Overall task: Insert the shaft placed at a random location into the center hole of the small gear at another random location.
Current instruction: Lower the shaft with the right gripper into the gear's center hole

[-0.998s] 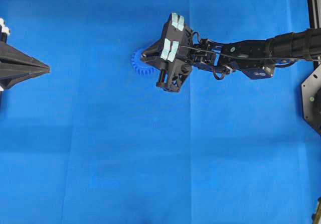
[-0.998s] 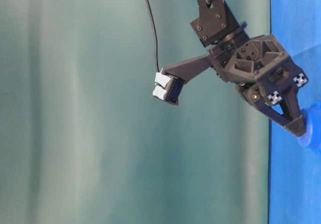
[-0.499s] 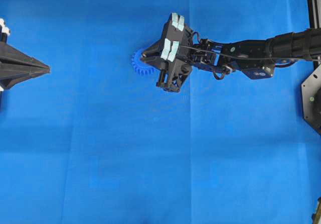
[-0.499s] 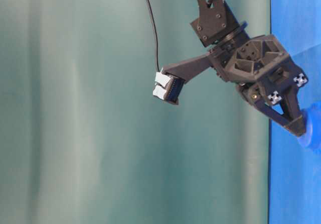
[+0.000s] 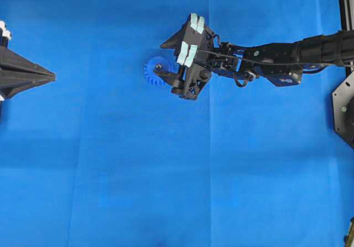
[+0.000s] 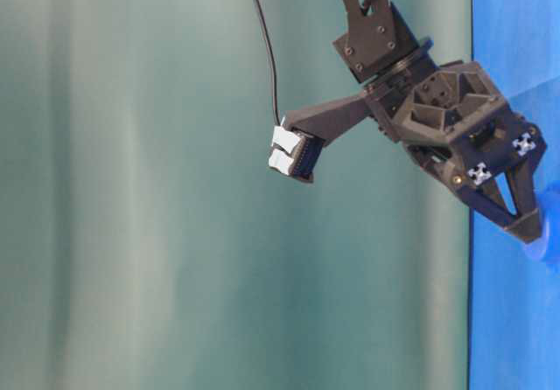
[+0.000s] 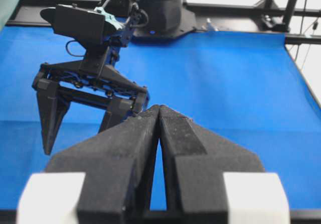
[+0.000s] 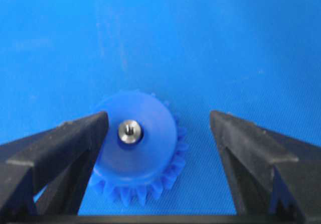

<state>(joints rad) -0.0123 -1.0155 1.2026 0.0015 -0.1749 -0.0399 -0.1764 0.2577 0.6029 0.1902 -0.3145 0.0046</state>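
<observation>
The shaft stands in the center hole of the small gear on the desk, so insertion looks done. The right gripper has its fingers spread, gripping nothing; the left gripper has its fingers pressed together.

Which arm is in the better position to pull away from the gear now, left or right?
Right. The right gripper stands open over the small gear, with the shaft already seated in its hub, so it probably only needs to lift. The left gripper sits shut at the far edge.
</observation>
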